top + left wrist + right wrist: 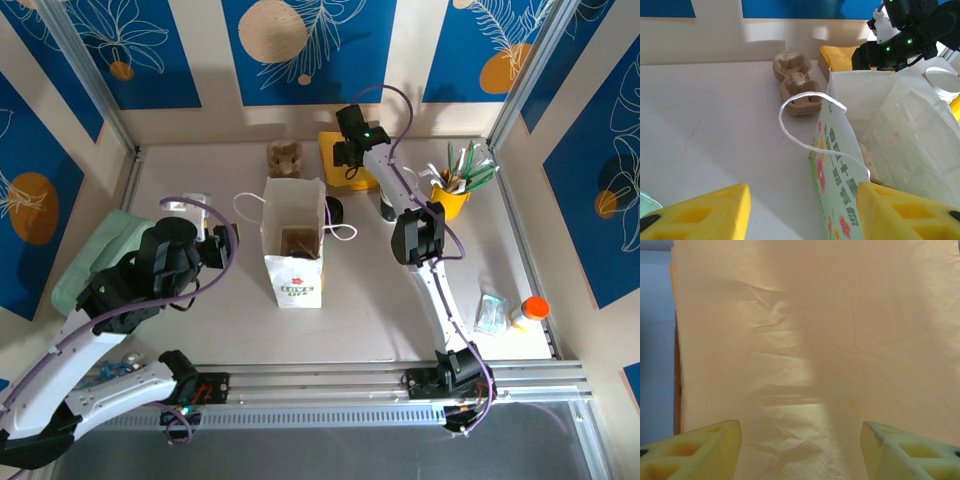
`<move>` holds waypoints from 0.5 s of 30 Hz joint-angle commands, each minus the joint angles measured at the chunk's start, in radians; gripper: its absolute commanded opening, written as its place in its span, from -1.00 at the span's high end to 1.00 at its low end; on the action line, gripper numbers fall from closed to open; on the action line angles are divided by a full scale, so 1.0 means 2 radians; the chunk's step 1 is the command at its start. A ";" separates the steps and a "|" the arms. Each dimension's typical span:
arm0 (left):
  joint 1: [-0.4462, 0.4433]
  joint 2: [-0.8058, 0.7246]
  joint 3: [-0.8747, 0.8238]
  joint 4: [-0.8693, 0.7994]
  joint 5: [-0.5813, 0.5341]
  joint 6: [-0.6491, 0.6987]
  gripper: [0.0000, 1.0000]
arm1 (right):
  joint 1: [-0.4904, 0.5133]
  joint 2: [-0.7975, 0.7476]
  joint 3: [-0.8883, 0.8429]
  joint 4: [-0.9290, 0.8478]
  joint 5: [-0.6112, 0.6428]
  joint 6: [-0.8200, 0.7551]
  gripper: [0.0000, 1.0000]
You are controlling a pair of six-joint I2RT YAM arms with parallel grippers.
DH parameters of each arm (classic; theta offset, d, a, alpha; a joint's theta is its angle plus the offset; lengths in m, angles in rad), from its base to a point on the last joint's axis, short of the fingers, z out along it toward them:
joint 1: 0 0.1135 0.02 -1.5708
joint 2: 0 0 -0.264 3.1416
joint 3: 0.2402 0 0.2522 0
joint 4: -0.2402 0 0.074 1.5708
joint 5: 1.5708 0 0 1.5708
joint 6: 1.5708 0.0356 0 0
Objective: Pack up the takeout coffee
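Observation:
The takeout coffee cups, a nested white stack with a dark lower part [389, 206], stand behind the right arm, and their round white rim [942, 81] shows past the bag. The white paper bag [294, 243] stands open mid-table, with printed flowers on its side [832, 170]. My left gripper [224, 244] is open at the bag's left side. The bag stands clear of its yellow fingers [802, 212], to their right. My right gripper [348, 156] hovers open over a stack of yellow napkins [805, 340], fingers apart with nothing held [800, 442].
A brown pulp cup-carrier [795, 80] lies behind the bag at the back wall. A black lid [333, 210] sits by the bag's right handle. At the right are a yellow cup of utensils [452, 190], a packet [493, 312] and an orange-capped bottle [530, 312]. A green cloth [90, 262] lies far left.

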State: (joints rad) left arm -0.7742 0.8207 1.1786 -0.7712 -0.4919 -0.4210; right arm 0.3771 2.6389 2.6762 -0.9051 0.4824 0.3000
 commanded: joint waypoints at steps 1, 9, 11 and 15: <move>0.004 -0.002 -0.005 0.000 -0.003 -0.004 -0.17 | -0.004 0.017 0.015 -0.001 0.007 0.007 -0.32; 0.004 0.004 -0.003 0.006 0.001 -0.001 -0.17 | -0.004 0.030 0.017 0.001 0.010 -0.013 -0.37; 0.004 0.005 -0.005 0.008 0.004 -0.003 -0.17 | -0.003 0.033 0.018 -0.002 0.017 -0.017 -0.39; 0.004 0.009 -0.008 0.015 0.009 -0.004 -0.17 | -0.004 0.034 0.015 -0.009 0.027 -0.021 -0.45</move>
State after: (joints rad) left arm -0.7742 0.8352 1.1732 -0.7624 -0.4877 -0.4206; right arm 0.3687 2.6877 2.6774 -0.9062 0.5072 0.2768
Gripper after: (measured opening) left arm 0.584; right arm 0.719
